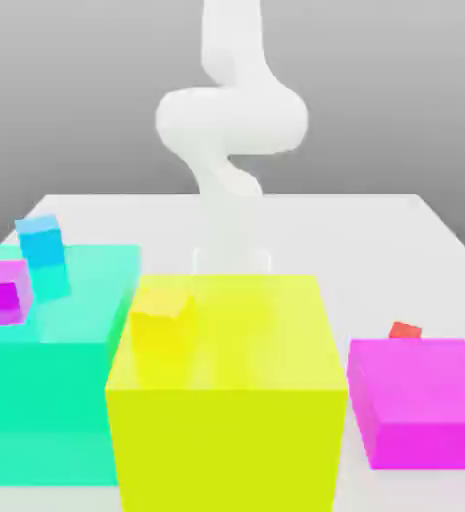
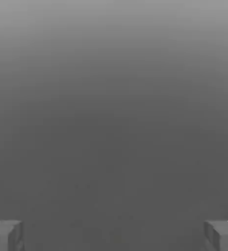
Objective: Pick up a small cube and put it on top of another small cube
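While the pale, smooth-jointed robot arm point(image 1: 232, 120) stood at the far side of the scene, its upper part running out of the exterior view, the broad white flat bench point(image 1: 306, 240) stretched out in front of it. Largest of the things there was the bright yellow box-shaped block point(image 1: 226, 450), near and around the middle. To the exterior view's left of it stood the big turquoise-green block point(image 1: 46, 400), its top a little farther off. On the exterior view's right, near, lay the lower, flatter magenta block point(image 1: 426, 400).

The tool point(image 2: 114, 236) was released, its two grey fingers point(image 2: 3, 236) spread wide in the hand view with nothing between them.

Of the small pieces, the little magenta-purple cube point(image 1: 4, 292) sat on the green block, toward the exterior view's left edge. The small yellow cube point(image 1: 159, 315) rested on the yellow block, toward its left side. The small blue cube point(image 1: 41, 242) sat on the green block too, farther back than the purple one. Smallest to the eye, the tiny bright red cube point(image 1: 406, 330) showed just beyond the far edge of the flat magenta block, partly hidden behind it.
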Robot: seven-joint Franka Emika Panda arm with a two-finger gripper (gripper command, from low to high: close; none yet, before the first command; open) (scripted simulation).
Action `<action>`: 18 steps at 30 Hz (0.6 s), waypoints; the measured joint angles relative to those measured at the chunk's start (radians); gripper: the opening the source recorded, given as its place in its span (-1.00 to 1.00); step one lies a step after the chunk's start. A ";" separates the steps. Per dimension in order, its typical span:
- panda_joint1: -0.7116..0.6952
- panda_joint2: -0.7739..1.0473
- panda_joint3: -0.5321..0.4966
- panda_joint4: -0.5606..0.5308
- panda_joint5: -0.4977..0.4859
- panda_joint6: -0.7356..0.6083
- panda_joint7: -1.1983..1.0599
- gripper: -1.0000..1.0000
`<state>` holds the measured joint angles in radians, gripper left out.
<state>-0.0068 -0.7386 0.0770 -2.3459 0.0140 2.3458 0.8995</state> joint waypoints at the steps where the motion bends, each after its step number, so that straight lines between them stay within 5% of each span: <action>1: -0.002 0.026 0.033 -0.020 0.005 0.020 0.043 0.00; 18: -0.003 0.436 0.549 -0.331 0.046 0.330 0.758 0.00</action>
<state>-0.0102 -0.3029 0.6257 -2.6764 0.0603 2.6756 1.6580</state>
